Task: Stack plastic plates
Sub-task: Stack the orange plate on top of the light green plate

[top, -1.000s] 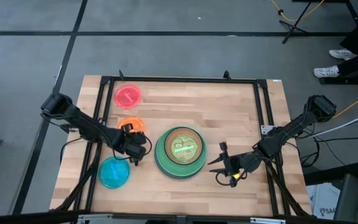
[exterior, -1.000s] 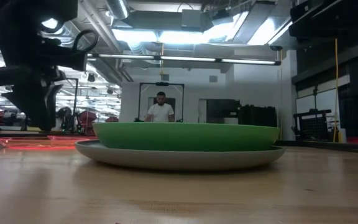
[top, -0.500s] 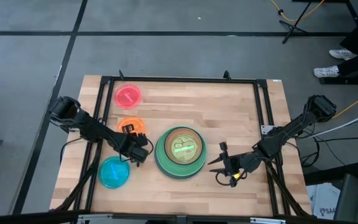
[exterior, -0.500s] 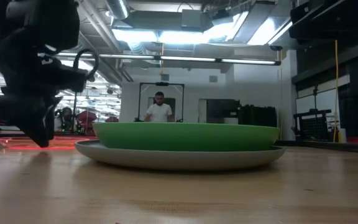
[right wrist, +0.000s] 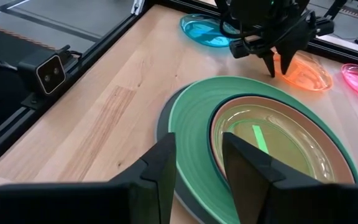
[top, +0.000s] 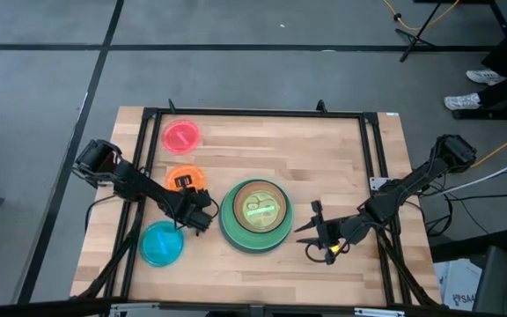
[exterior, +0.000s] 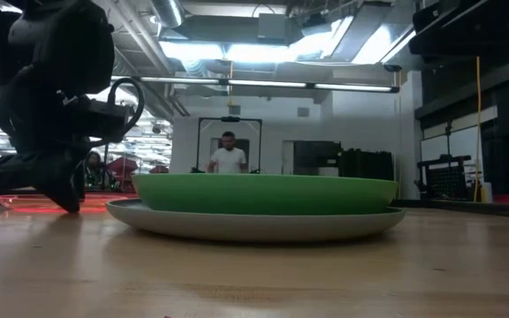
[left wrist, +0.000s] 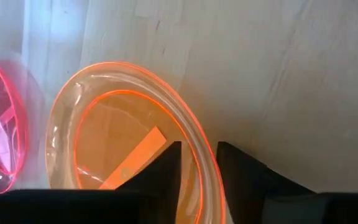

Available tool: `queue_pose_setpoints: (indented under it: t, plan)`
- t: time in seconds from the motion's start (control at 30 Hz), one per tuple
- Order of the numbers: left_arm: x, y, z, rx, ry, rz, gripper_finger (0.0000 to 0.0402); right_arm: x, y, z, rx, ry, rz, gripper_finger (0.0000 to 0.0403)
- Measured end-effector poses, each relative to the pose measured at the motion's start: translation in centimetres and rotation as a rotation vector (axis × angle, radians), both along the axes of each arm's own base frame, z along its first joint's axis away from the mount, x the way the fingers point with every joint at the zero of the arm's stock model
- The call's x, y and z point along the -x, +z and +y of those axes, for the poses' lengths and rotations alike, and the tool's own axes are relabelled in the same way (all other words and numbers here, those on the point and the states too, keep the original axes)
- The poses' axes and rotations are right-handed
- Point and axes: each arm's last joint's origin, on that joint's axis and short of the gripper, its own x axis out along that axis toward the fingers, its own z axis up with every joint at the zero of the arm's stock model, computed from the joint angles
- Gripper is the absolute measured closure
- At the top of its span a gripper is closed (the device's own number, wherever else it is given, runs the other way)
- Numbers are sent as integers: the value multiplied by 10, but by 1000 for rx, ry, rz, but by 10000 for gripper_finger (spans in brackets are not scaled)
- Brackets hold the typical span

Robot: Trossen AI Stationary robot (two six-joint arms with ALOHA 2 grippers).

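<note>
A stack [top: 253, 211] sits mid-table: large grey plate at the bottom, then light green, dark teal, brown and small lime. The orange plate [top: 183, 176], pink plate [top: 181, 136] and cyan plate [top: 161, 244] lie flat and apart on the table's left part. My left gripper [top: 199, 214] is low at the orange plate's edge that faces the stack, open, with the plate's rim between its fingers [left wrist: 199, 152]. My right gripper [top: 311, 233] is open and waits to the right of the stack [right wrist: 260, 143]. My left gripper comes from above, pointing down, with one finger [left wrist: 166, 171] inside the orange plate's rim [left wrist: 201, 163] and the other [left wrist: 241, 174] outside it. Whether the fingers touch the rim, I cannot tell. The plate lies flat on the table.
A black frame [top: 148, 158] runs along the table's left, far and right sides. There is bare wood between the stack and the table's near edge, and across the far right part. A person [exterior: 229, 152] stands far off in the room behind.
My left gripper has come down toward the table and shifted slightly toward the stack, ending with its fingertips at the orange plate's rim. The plates and my right arm have stayed where they were.
</note>
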Motion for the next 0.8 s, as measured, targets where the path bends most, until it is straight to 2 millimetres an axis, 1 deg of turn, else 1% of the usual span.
queue_pose_setpoints:
  t: [0.2, 0.27, 0.6, 0.8]
  plan:
    - [0, -1, 0, 11, 1, 3, 379, 0, 0, 0, 0, 0, 0, 278]
    - [0, -1, 0, 10, 2, 5, 395, 0, 0, 0, 0, 0, 0, 278]
    - [0, 1, -1, -2, -12, 18, 400, 0, 0, 0, 2, -2, 0, 278]
    - [-9, 20, -10, -38, -41, 25, 400, 0, 0, -1, 7, -15, -4, 278]
